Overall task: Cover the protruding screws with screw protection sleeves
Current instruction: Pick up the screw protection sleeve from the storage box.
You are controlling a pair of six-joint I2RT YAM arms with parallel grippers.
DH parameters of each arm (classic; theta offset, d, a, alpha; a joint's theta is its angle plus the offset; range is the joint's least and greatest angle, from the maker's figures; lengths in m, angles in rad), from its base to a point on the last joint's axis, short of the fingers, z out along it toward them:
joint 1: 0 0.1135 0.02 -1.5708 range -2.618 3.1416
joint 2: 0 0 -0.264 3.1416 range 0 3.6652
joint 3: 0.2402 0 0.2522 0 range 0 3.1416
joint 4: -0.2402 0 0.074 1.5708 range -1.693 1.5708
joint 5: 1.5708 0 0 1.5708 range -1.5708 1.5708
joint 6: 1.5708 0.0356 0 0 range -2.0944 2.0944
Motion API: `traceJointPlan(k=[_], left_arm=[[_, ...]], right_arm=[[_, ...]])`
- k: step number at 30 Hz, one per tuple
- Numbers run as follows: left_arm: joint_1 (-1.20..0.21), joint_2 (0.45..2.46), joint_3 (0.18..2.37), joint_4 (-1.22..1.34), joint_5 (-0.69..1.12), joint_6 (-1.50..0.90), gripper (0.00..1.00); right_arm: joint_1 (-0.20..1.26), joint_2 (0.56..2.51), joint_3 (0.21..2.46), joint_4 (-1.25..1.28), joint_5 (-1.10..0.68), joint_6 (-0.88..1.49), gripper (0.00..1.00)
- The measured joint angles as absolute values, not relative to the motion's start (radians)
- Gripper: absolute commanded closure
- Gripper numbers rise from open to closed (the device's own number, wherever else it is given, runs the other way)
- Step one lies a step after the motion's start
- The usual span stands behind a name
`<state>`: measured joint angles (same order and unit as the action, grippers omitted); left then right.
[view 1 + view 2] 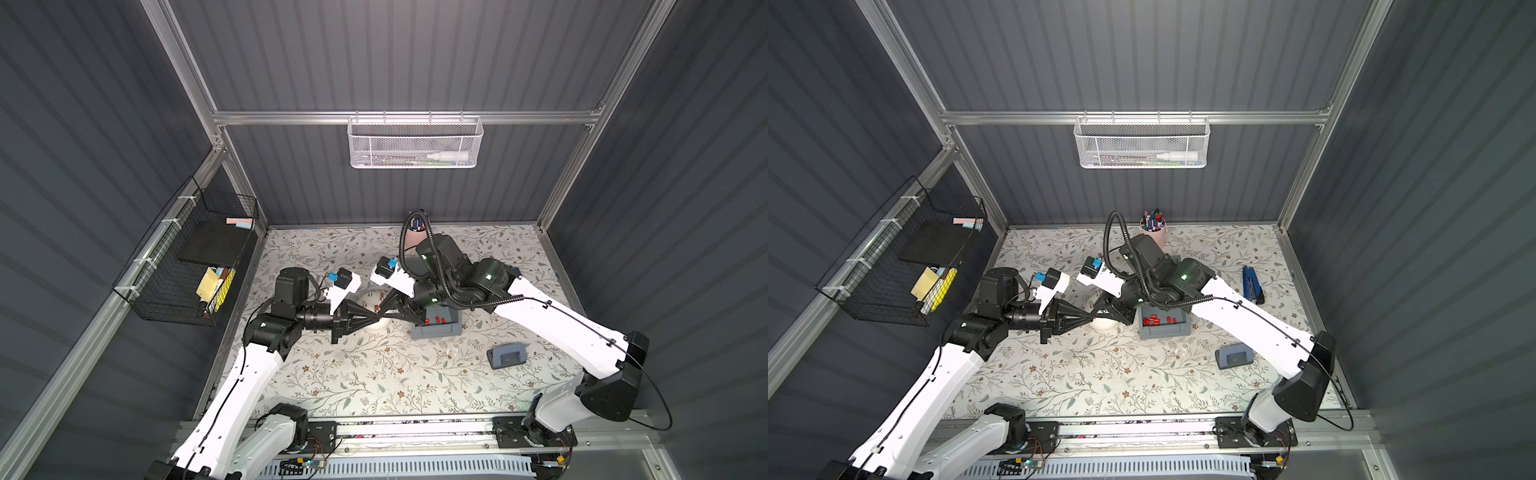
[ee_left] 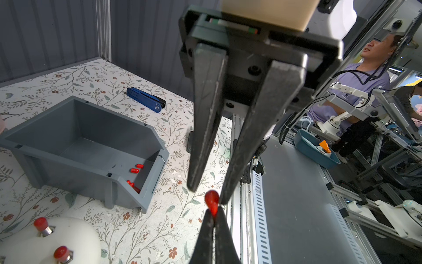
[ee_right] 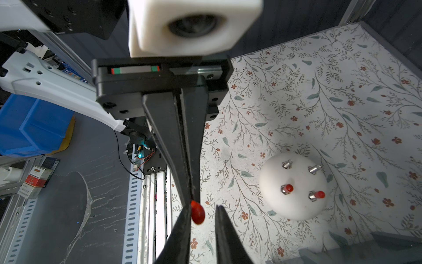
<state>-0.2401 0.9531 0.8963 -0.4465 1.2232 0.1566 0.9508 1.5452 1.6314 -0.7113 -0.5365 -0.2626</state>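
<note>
Red sleeve [image 2: 211, 200] sits in mid-air where two black claws meet tip to tip. The left claw [image 2: 214, 209] is fully closed on its narrow end. The sleeve's long axis therefore runs straight on from that claw's fingers, with the rounded end pointing toward the other arm. The right claw [image 3: 203, 208] faces it from the opposite side, jaws a little apart, one on each side of the sleeve. In the right wrist view the sleeve touches one finger [image 3: 186, 214], with a clear gap to the other. This looks like a hand-over or re-grip not yet completed: only the left claw has hold.

Off to one side of the claw tips and lower down, a white dome [image 3: 294, 205] rests on the flowered tabletop [image 3: 319, 91]. Four protruding screws [image 3: 314, 169] stand out of it: two wear red caps [image 3: 289, 188], two are bare metal. Both claw tips look equally near the dome. Whichever claw carries the sleeve on would need to turn its open end toward a bare screw; which end is open cannot be told.

Behind the right claw, under its wrist, a grey bin [image 2: 68, 169] holds more loose sleeves [image 2: 134, 170].
</note>
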Motion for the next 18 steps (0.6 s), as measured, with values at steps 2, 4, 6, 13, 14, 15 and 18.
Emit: traceJointPlan(k=[2, 4, 6, 13, 14, 15, 18], left_arm=[[-0.24, 0.955, 0.896, -0.446, 1.223, 0.157, 1.0], [-0.24, 0.955, 0.896, -0.446, 1.223, 0.157, 1.0], [-0.24, 0.955, 0.896, -0.445, 1.223, 0.157, 1.0], [-0.24, 0.959, 0.896, -0.446, 1.222, 0.157, 0.94], [-0.24, 0.96, 0.896, -0.447, 1.221, 0.159, 0.71], [-0.24, 0.96, 0.896, -0.449, 1.218, 0.164, 0.43], [-0.24, 0.959, 0.896, -0.466, 1.193, 0.175, 0.08]], right_arm=[[0.951, 1.545, 1.628, -0.71, -0.537, -0.263, 0.83], [0.951, 1.545, 1.628, -0.71, -0.538, -0.262, 0.86], [0.951, 1.545, 1.628, -0.71, -0.538, -0.263, 0.9], [0.951, 1.545, 1.628, -0.712, -0.534, -0.271, 0.98], [0.951, 1.545, 1.628, -0.713, -0.531, -0.273, 0.99], [0.95, 1.545, 1.628, -0.713, -0.526, -0.274, 1.0], [0.947, 1.543, 1.628, -0.711, -0.514, -0.274, 1.0]])
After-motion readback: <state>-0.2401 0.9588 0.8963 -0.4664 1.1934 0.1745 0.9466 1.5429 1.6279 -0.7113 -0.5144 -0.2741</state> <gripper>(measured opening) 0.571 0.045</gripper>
